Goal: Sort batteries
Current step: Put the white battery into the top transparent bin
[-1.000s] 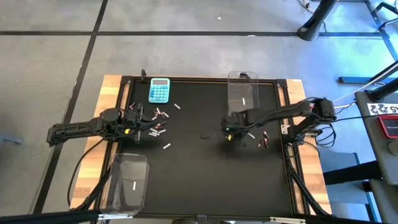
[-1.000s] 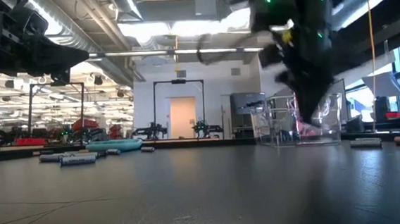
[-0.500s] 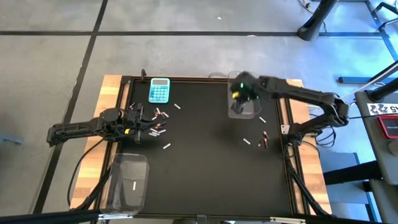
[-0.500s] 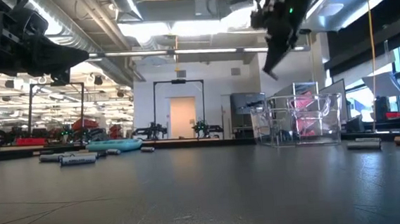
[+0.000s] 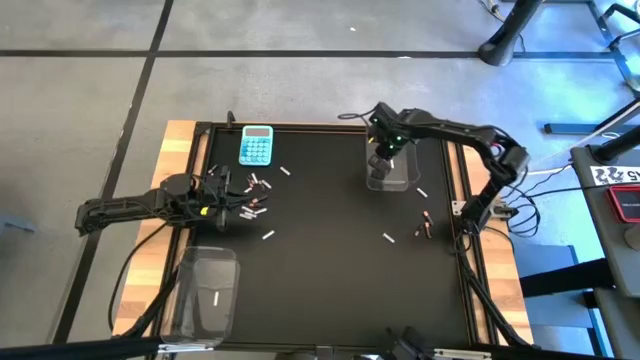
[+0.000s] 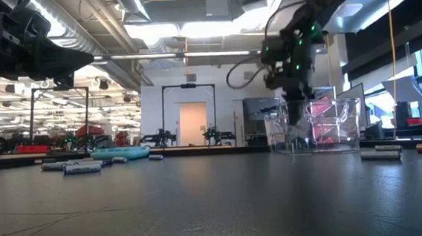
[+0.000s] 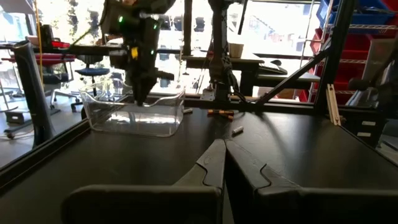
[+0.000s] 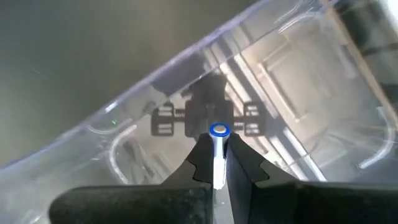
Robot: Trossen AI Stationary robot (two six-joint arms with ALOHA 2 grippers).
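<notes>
My right gripper hangs over the clear bin at the table's far right, shut on a silvery-white battery with a blue-ringed end. In the low view its fingers reach down past the bin's rim. More batteries lie loose on the black mat left of centre, and a few lie at the right. My left gripper rests shut beside the left cluster, holding nothing. My right gripper pinches the battery's body between its two fingertips. The battery lies along the fingers, its blue-ringed end sticking out past the tips. The fingers point steeply down from above, and the battery hangs inside the bin.
A light-blue calculator lies at the far edge, left of centre. A second clear bin stands near the front left corner with one silvery battery in it. Wooden borders frame the mat.
My right gripper has risen from the loose batteries at the mat's right, swung toward the far edge and rolled about its own axis. It now stands lowered over the far clear bin, still shut on the battery.
</notes>
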